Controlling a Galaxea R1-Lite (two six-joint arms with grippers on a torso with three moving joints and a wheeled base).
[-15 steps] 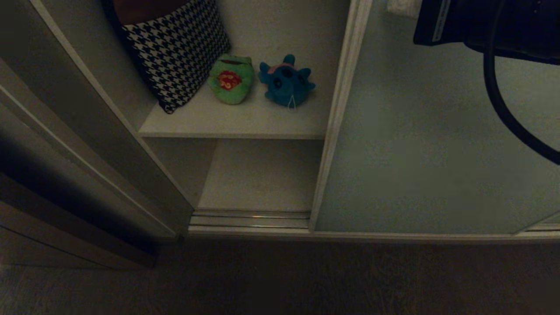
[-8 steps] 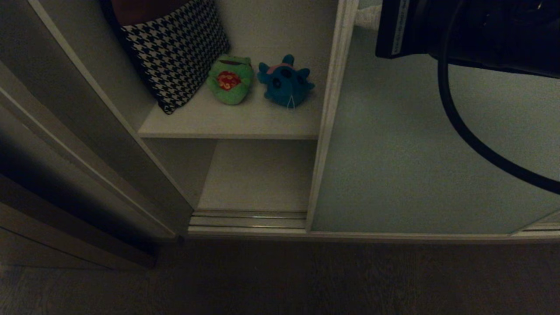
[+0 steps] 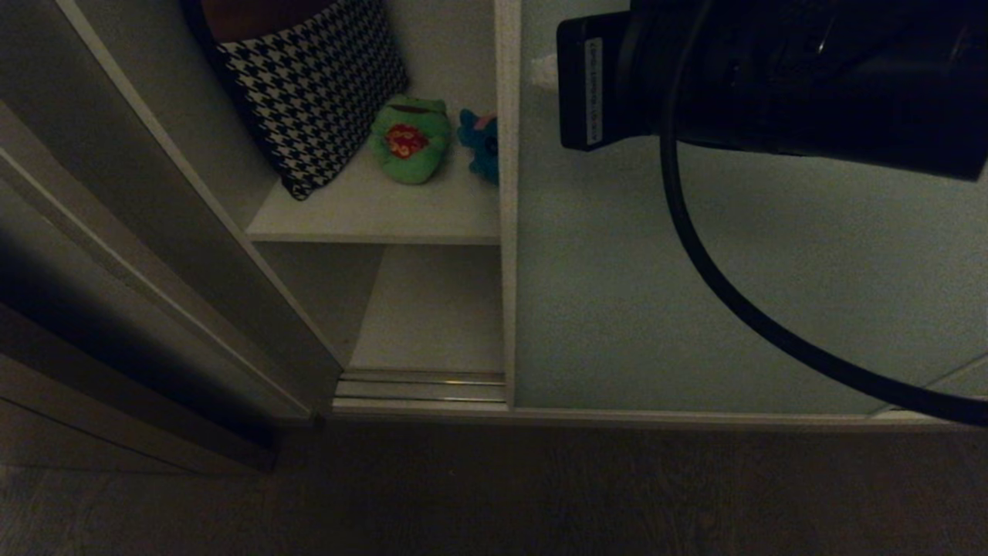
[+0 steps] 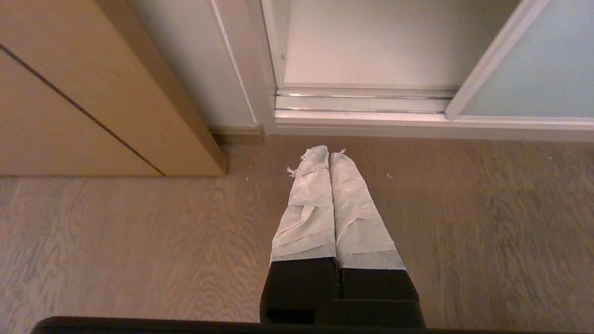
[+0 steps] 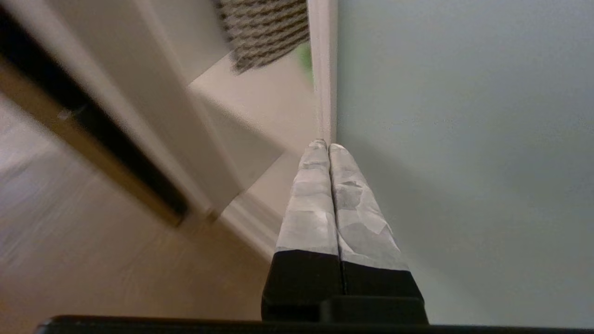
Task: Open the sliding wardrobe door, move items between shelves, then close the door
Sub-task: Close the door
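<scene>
The sliding wardrobe door [image 3: 695, 293], a pale grey-green panel, covers the right of the opening, and its light frame edge [image 3: 507, 232] stands in front of the shelves. My right gripper [image 5: 327, 146] is shut, its taped tips resting at the door's frame edge [image 5: 325, 93]; its dark arm [image 3: 772, 85] fills the upper right of the head view. A teal-blue plush toy [image 3: 478, 143] lies on the upper shelf [image 3: 370, 216], mostly hidden behind the door. The lower shelf [image 3: 432, 316] is bare. My left gripper [image 4: 325, 153] hangs shut over the wooden floor.
A green plush [image 3: 409, 139] and a houndstooth cushion [image 3: 309, 85] share the upper shelf. The wardrobe's side wall [image 3: 193, 232] bounds the opening on the left. The metal floor track [image 4: 362, 99] runs below the door. A black cable [image 3: 718, 293] loops from my right arm.
The door has slid left, narrowing the opening and covering most of the teal-blue plush. My right arm has moved left with the door edge. The left arm stayed still.
</scene>
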